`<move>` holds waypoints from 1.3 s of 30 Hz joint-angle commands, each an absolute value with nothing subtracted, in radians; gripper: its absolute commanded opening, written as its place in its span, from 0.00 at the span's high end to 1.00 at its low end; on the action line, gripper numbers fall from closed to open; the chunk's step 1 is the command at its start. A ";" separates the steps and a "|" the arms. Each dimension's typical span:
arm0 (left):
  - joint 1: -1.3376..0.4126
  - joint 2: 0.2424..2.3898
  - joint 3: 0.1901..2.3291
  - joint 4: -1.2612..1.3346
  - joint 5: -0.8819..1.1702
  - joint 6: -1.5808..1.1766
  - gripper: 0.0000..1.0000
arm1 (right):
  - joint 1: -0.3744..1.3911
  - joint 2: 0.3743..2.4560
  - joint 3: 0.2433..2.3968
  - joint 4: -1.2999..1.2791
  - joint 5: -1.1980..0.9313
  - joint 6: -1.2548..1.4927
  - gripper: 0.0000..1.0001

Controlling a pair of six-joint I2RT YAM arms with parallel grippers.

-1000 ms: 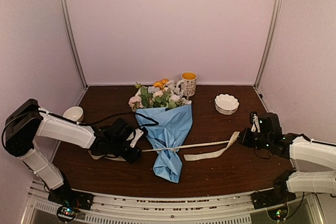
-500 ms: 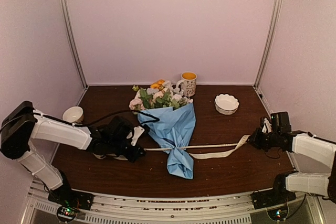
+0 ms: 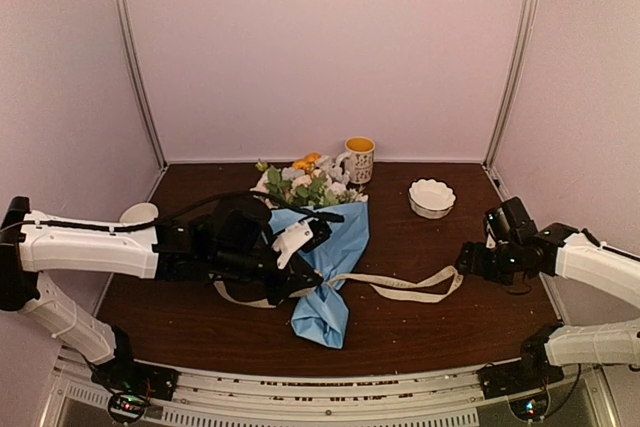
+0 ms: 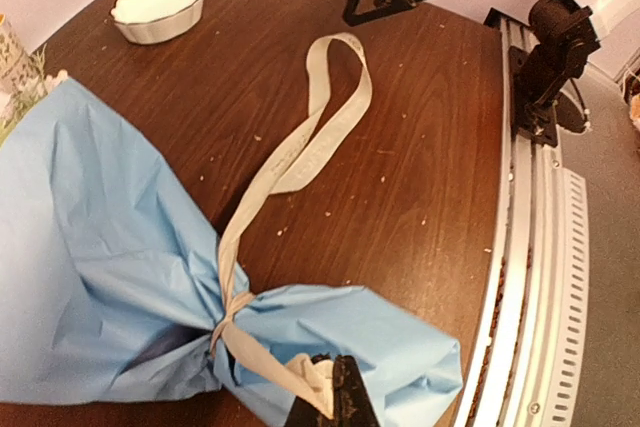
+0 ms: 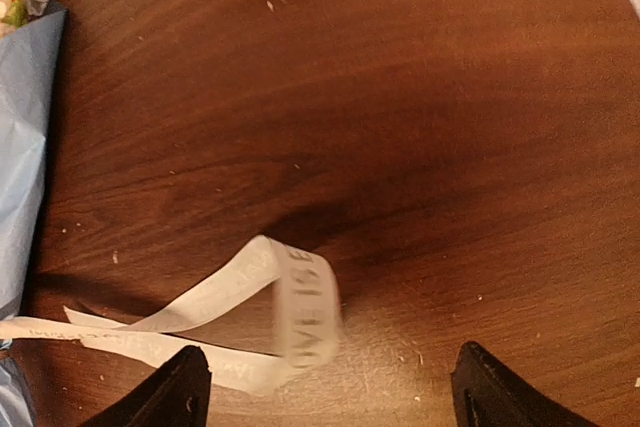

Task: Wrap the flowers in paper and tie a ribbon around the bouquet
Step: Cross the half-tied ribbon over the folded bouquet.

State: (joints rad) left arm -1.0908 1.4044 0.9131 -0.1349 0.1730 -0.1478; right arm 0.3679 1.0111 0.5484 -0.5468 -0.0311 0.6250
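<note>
The bouquet lies on the table: flowers [image 3: 305,182] at the far end, wrapped in a cone of light blue paper [image 3: 340,242]. The cream ribbon [image 3: 400,285] is cinched round the paper's narrow neck [image 4: 228,322]. My left gripper [image 4: 330,402] is shut on one ribbon end, just above the paper's tail [image 4: 400,347]. The other end lies slack in a loop [image 5: 290,297] on the wood. It rests between the wide-open fingers of my right gripper [image 5: 335,392], which touch nothing. Seen from above, the right gripper [image 3: 470,262] hovers at the loop's right tip.
A yellow-rimmed mug [image 3: 359,158] stands behind the flowers. A white scalloped bowl [image 3: 432,197] sits at the back right and a small bowl [image 3: 140,213] at the left, partly behind my left arm. The metal rail [image 4: 540,247] runs along the table's near edge.
The right gripper has opened and let go of the ribbon, which has dropped slack onto the table. The left arm has moved right over the bouquet, and the paper tail has swung left.
</note>
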 commanded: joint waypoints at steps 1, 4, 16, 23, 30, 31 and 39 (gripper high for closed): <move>-1.092 1.402 0.954 -0.071 0.251 -0.103 1.00 | 0.534 0.984 0.722 -0.747 0.299 0.617 0.11; -1.092 1.412 0.950 -0.002 0.294 -0.115 1.00 | 0.626 1.054 0.827 -0.828 0.392 0.592 0.00; -0.970 1.473 0.844 0.338 0.464 -0.232 1.00 | 0.976 1.117 0.774 -0.050 -0.252 0.364 0.22; -0.922 1.584 0.860 0.367 0.551 -0.200 1.00 | 0.978 1.263 0.801 0.172 -0.339 0.470 0.38; -0.921 1.595 0.806 0.432 0.543 -0.209 1.00 | 0.954 1.391 0.865 0.209 -0.372 0.481 0.64; -0.920 1.594 0.804 0.432 0.542 -0.207 1.00 | 0.948 1.409 0.875 0.207 -0.386 0.483 0.64; -0.920 1.590 0.792 0.429 0.530 -0.197 1.00 | 0.909 1.485 0.881 0.270 -0.498 0.536 0.61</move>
State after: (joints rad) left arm -0.9203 1.5967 0.8051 0.3679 0.5274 -0.2111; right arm 0.9234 1.4693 0.8631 0.2070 -0.4316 0.5087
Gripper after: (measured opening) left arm 0.012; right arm 0.337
